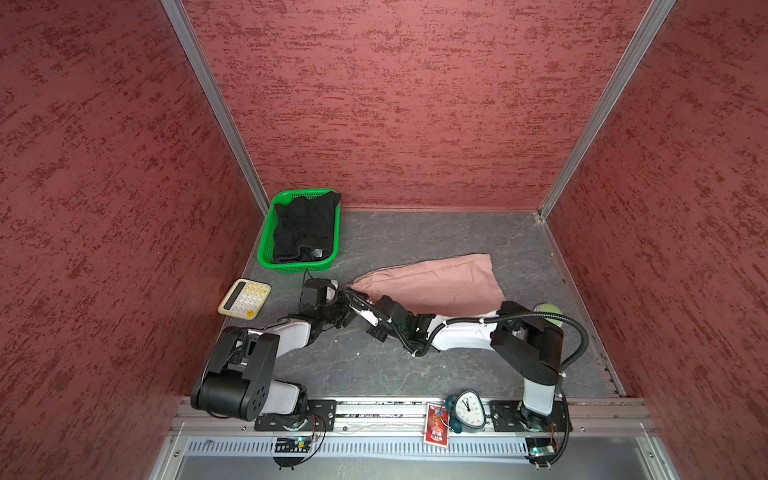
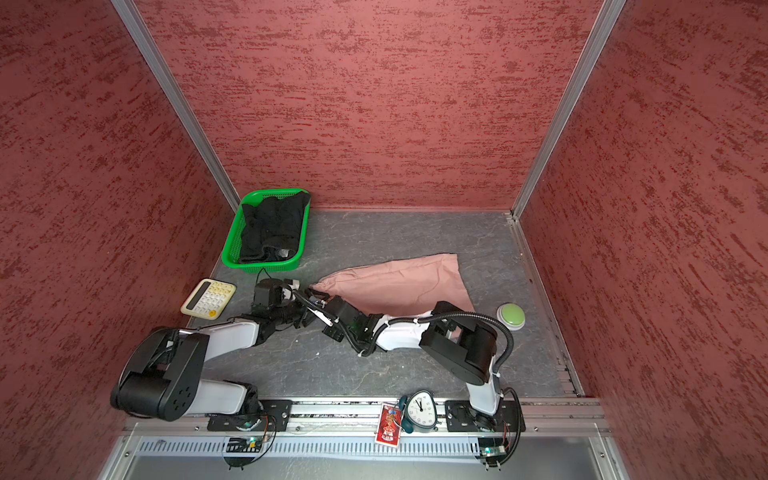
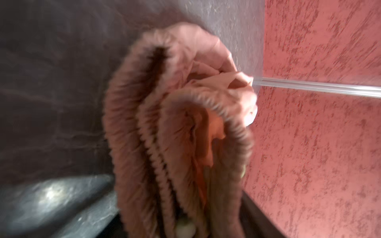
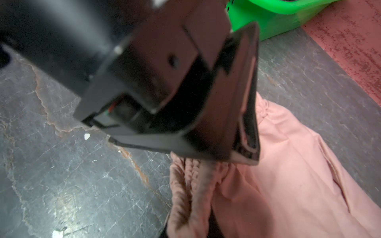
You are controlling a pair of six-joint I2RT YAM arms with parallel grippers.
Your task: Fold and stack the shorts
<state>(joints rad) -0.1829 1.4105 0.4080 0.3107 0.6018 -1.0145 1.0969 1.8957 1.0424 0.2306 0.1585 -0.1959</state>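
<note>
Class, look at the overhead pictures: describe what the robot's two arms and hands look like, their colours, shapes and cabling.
Both the left arm and right arm have glossy white shells on the long links and bulky black rounded joint housings. The left hand and right hand are black and blocky. A ribbed black hose loops along the right arm, fastened with white ties.

pink shorts point(image 1: 436, 286): plain | black shorts point(image 1: 303, 228): plain, seemingly | basket point(image 1: 266, 237): green | table point(image 1: 415, 237): veined grey | walls point(image 1: 374, 104): mottled red
</note>
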